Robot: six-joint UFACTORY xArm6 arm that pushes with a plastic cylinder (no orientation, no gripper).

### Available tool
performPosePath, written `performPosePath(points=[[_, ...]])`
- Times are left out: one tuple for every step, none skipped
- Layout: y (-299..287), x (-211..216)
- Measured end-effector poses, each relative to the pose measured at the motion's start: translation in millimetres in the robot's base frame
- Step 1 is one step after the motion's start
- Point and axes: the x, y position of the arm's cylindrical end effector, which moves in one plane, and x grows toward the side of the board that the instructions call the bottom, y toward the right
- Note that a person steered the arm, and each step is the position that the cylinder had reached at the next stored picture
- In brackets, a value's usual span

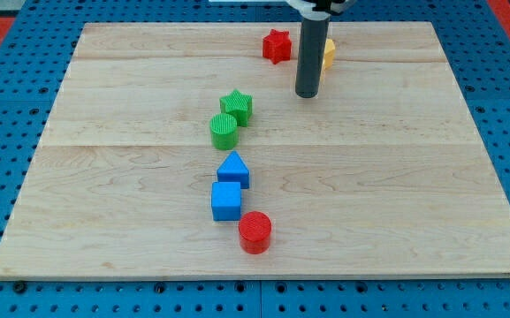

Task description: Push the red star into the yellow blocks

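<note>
The red star (277, 45) lies near the view's top, a little right of centre. A yellow block (328, 54) sits to its right, mostly hidden behind the dark rod, so its shape and whether there is more than one cannot be told. My tip (307, 94) rests on the board just below the yellow block and to the lower right of the red star, apart from the star.
A green star (237, 107) and a green cylinder (224, 131) sit near the board's middle. Below them are a blue triangular block (233, 170), a blue cube (226, 200) and a red cylinder (255, 232). The wooden board (104, 177) lies on a blue pegboard.
</note>
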Motion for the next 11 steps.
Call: performPosePath(points=[[0, -31], [-46, -5], [-104, -49], [-91, -84], [-53, -84], [-76, -89], [-71, -114], [-23, -100], [-48, -99], [-104, -76], [-74, 23]])
